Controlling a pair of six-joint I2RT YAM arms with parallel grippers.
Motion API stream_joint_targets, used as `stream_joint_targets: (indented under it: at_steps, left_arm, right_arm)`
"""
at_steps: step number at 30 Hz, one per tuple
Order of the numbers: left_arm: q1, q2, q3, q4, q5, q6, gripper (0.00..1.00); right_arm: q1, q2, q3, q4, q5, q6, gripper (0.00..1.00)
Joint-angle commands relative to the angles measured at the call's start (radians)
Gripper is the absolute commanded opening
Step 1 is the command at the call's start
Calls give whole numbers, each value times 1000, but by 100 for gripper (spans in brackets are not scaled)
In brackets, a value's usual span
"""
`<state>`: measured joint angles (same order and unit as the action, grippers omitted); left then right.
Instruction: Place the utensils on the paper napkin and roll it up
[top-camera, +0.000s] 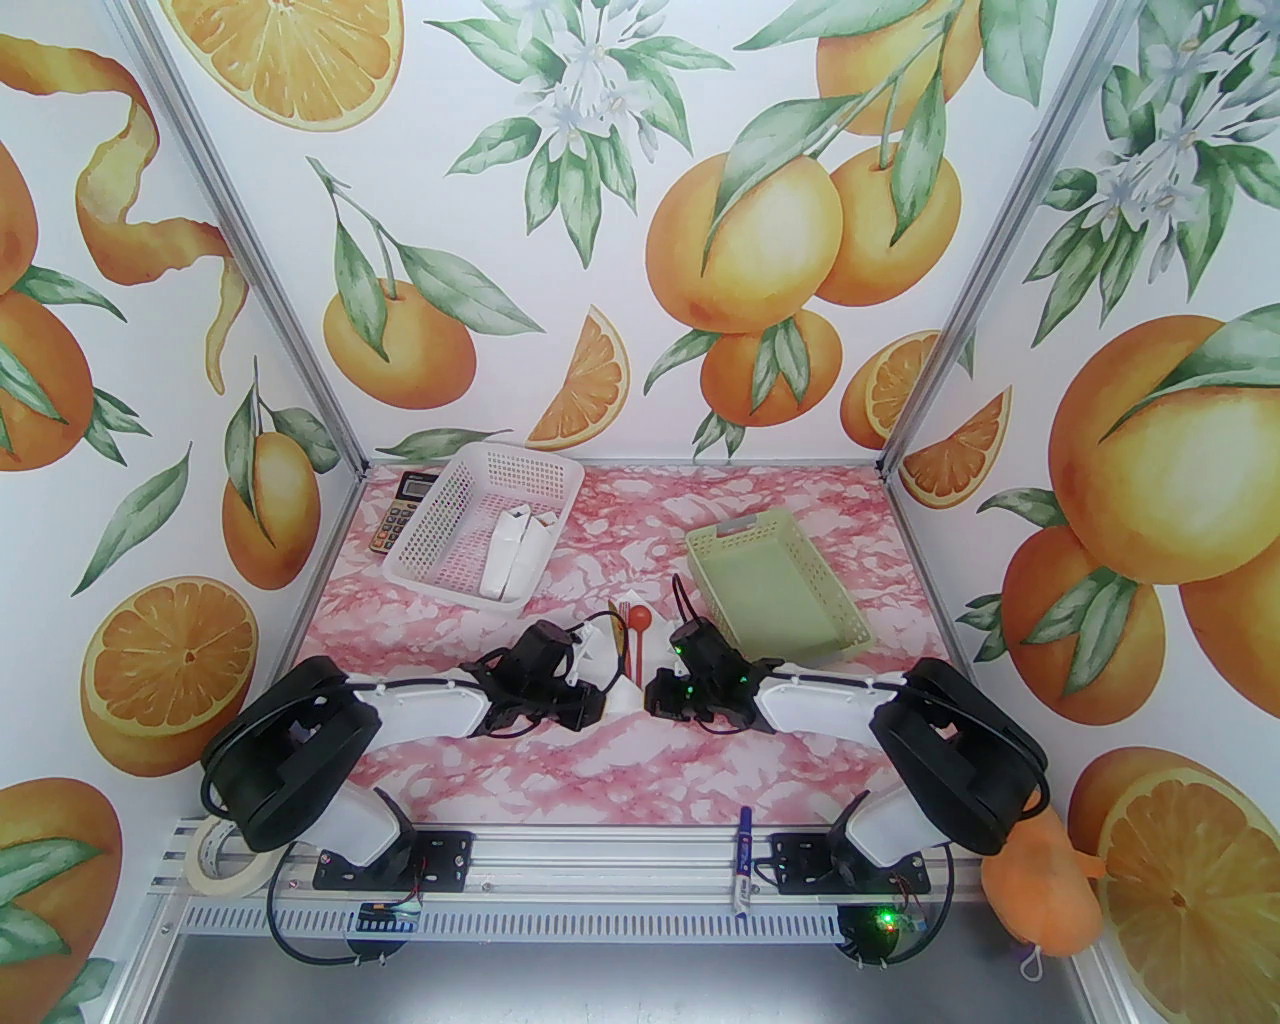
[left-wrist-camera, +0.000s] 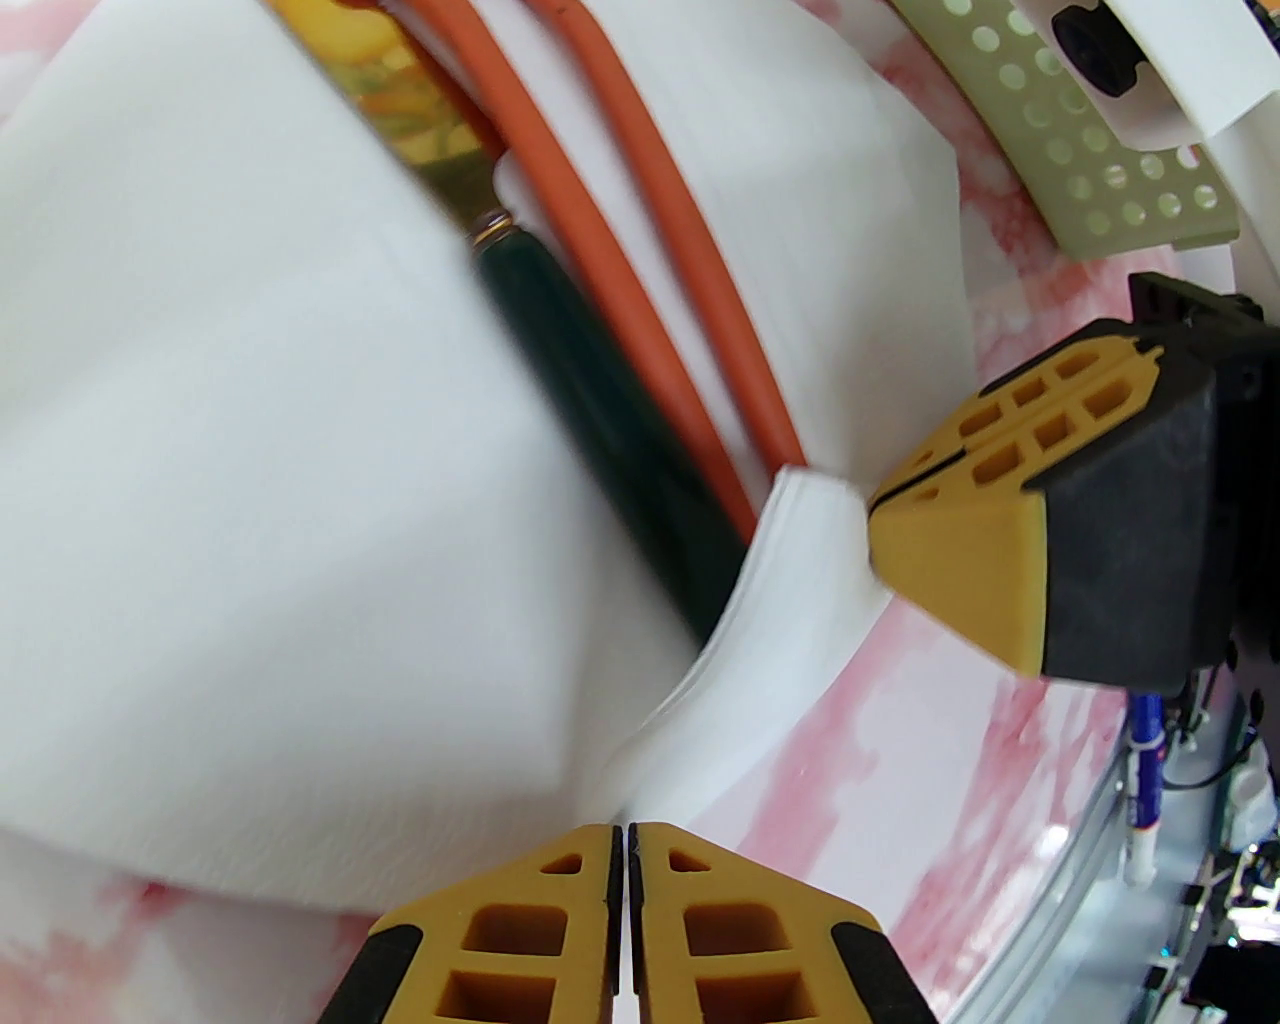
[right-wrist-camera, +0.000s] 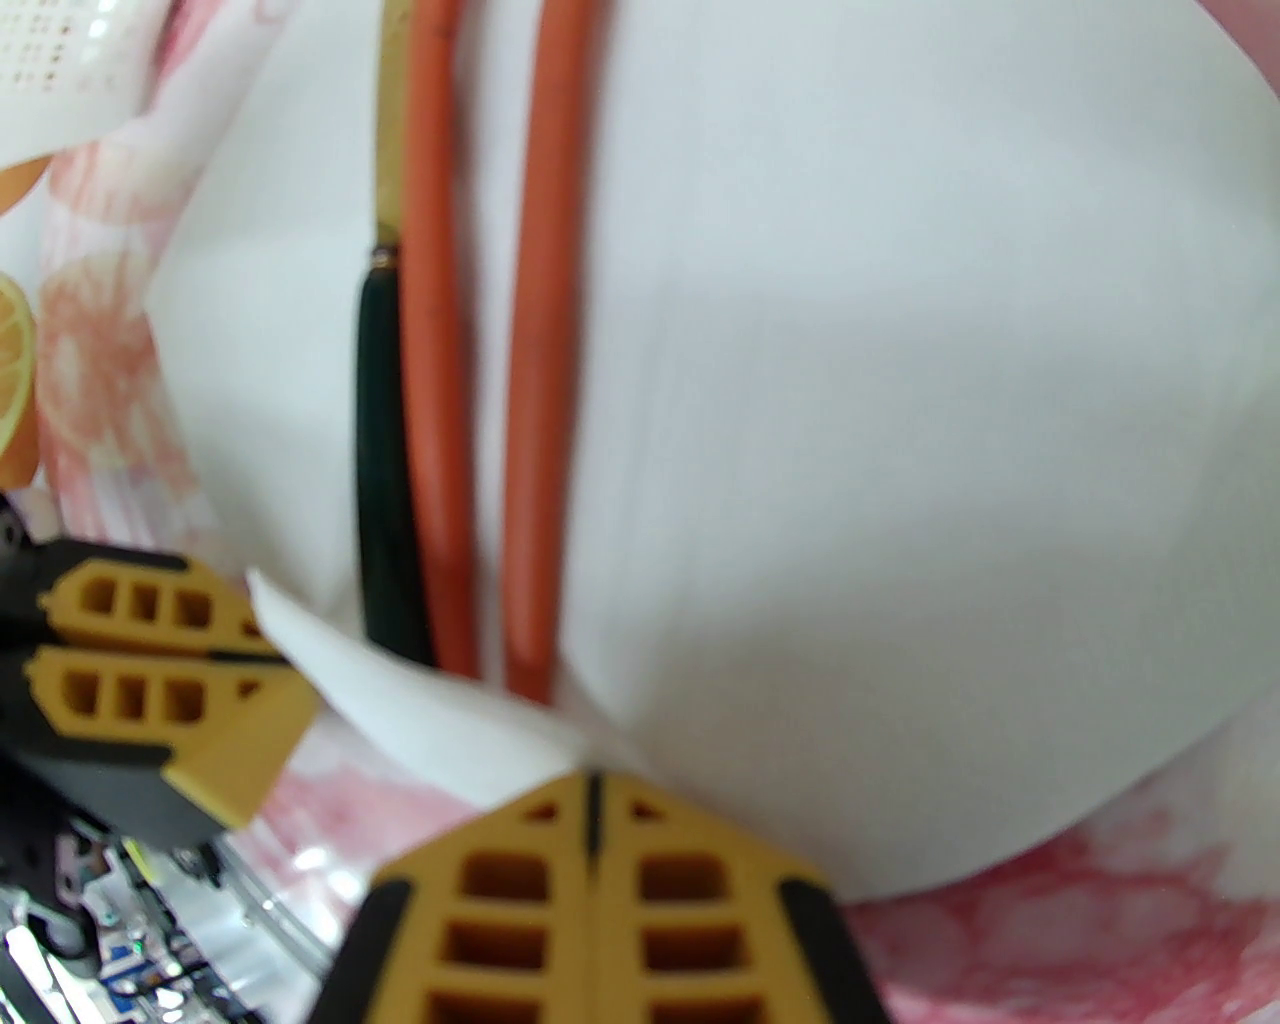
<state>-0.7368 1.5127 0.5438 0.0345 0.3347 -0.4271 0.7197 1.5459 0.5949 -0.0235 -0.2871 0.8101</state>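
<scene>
**Three utensils on napkin, both grippers clamped at its near edge**

Left gripper (left-wrist-camera: 620, 838): jaws pressed together, the near fold of the napkin (left-wrist-camera: 250, 450) running into the slit at their tip, so pinched. Right gripper (right-wrist-camera: 592, 788): jaws clenched the same way on the lifted near corner of that napkin. The two tips face each other, close, with the raised flap between them.

The utensils (right-wrist-camera: 440, 400) lie side by side on the napkin just beyond the flap, pointing away from the arms. Their handle ends are tucked under the flap. No jaw touches them.

Around, near to far:
- Marker (top-camera: 743, 865) and tape roll (top-camera: 225, 855) sit on the front rail.
- Green basket (top-camera: 775, 590) stands on the table (top-camera: 600, 760) just past the right wrist.
- White basket (top-camera: 480, 540) stands far left, holding white folded pieces.
- Calculator (top-camera: 400, 510) is beside the white basket, partly hidden by it.

In the top view the left wrist covers the napkin's left part.

Counts:
- Utensils: 3. Two have orange-red handles, one ending in a spoon head; one has a dark handle and a gold-coloured blade.
- Baskets: 2.
- Calculator, marker, tape roll: 1 each.
- White pieces in the basket: number unclear.
</scene>
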Motion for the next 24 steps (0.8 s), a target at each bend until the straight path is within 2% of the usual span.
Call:
stream_joint_targets:
  at_steps: [1,6,12,19,24]
  left_arm:
    - [11,-71,-15,-53,-13,9,12]
    - [8,-149,1,-44,38,-12,10]
    - [-16,-85,-6,95,138,-69,10]
    - [-15,-1,5,155,53,-84,9]
    - [-13,40,31,149,61,-62,10]
  right_arm:
    - [4,23,-18,-38,42,-5,0]
    - [6,20,-15,-39,40,-2,0]
    - [5,20,-21,-32,40,3,0]
    - [6,17,-18,-45,41,-3,0]
    - [5,29,-9,-47,40,-6,0]
